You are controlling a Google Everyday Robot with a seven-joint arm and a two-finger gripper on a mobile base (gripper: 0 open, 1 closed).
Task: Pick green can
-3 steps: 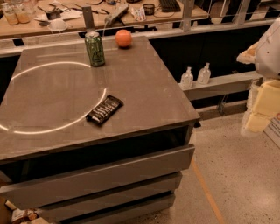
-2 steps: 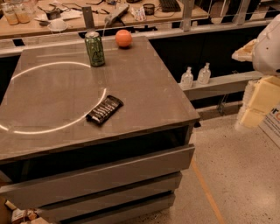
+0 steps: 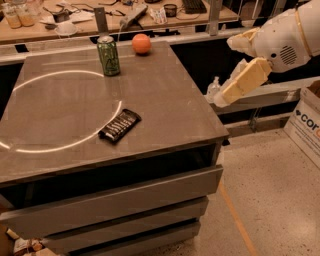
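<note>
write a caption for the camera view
Robot gripper off the table's right edge, far from the upright green can beside an orange

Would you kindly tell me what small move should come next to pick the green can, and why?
Probably swing the gripper left, toward the tall dark-green metal can upright at the grey table's far edge; the gripper hangs beyond the table's right side.

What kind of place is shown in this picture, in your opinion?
Probably a robotics lab or workshop: a cluttered workbench behind with a keyboard, and a cardboard box on the floor. The end effector hangs at the picture's right, beside the grey table carrying the green can.
</note>
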